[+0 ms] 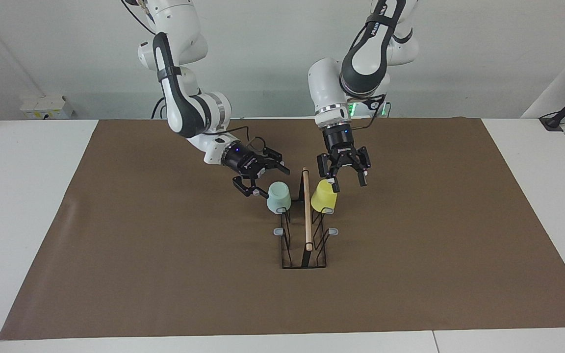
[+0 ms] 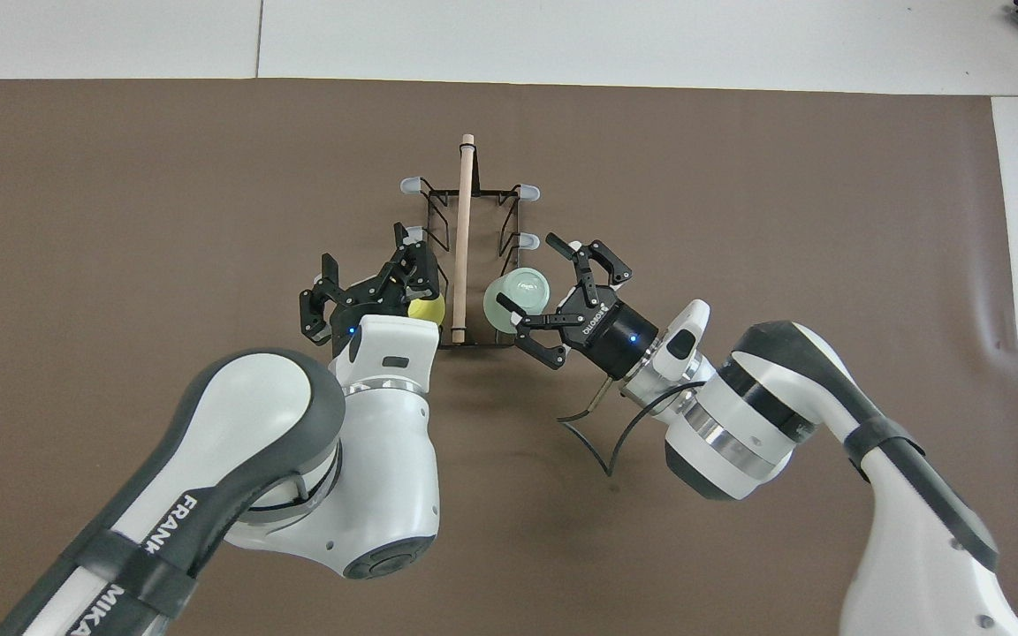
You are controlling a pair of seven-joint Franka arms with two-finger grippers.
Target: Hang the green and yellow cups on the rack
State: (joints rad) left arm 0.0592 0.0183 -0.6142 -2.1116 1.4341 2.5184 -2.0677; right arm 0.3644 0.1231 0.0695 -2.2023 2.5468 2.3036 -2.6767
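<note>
Both cups are seen hung on the rack (image 1: pixel 305 230): green cup (image 1: pixel 278 196) and yellow cup (image 1: pixel 324 195) on the prongs nearest the robots. Left gripper (image 1: pixel 348 182) and right gripper (image 1: pixel 262 182) are spread beside them; withdrawal is best made without nudging either cup.

Yellow cup (image 2: pixel 428 309) mostly hidden overhead

White table (image 1: pixel 27 206) w/ brown mat (image 1: pixel 410 245); plain white wall (image 1: pixel 263 59), power strip (image 1: pixel 47 108) at table edge.
</note>
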